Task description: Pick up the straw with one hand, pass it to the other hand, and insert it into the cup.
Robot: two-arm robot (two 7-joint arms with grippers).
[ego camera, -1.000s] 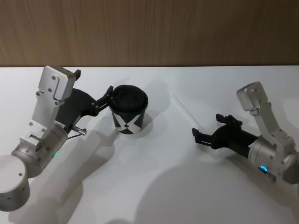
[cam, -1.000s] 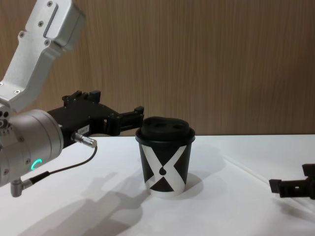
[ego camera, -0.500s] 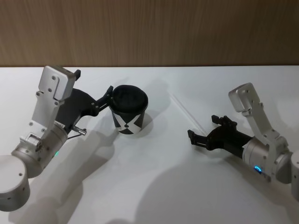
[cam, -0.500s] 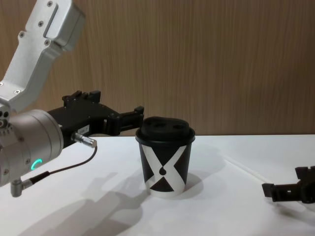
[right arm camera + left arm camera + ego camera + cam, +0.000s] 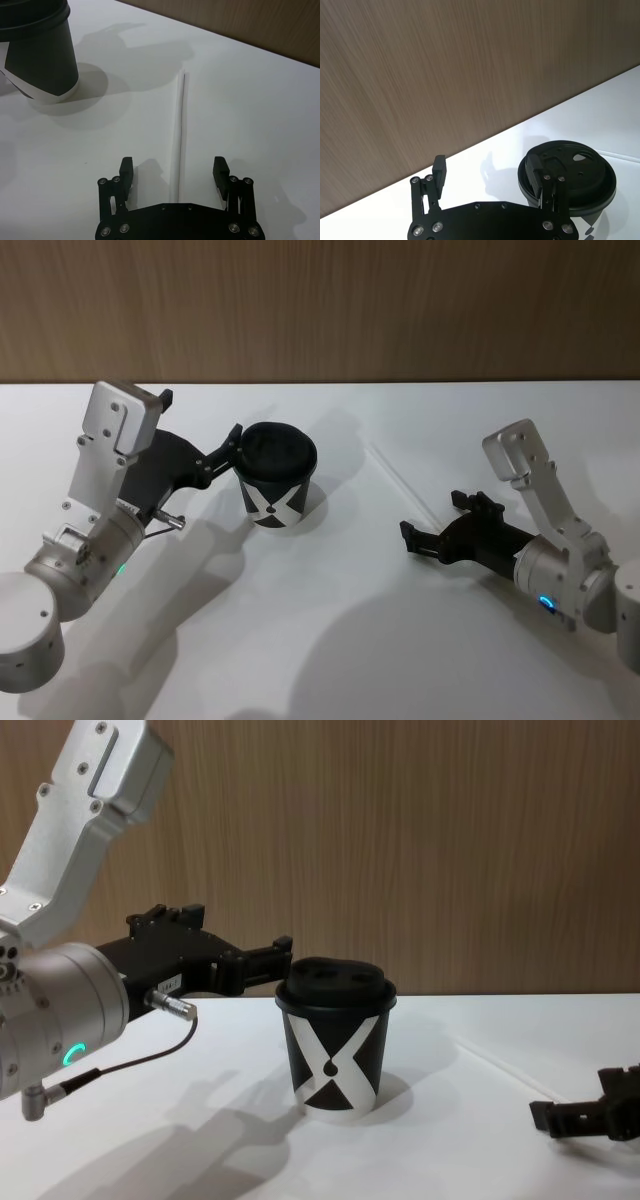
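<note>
White straw (image 5: 180, 131) lies flat right of upright lidded cup (image 5: 276, 478).

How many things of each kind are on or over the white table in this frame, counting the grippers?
Paper cup: 1
Straw: 1
Grippers: 2 (left gripper, right gripper)
Total: 4
</note>
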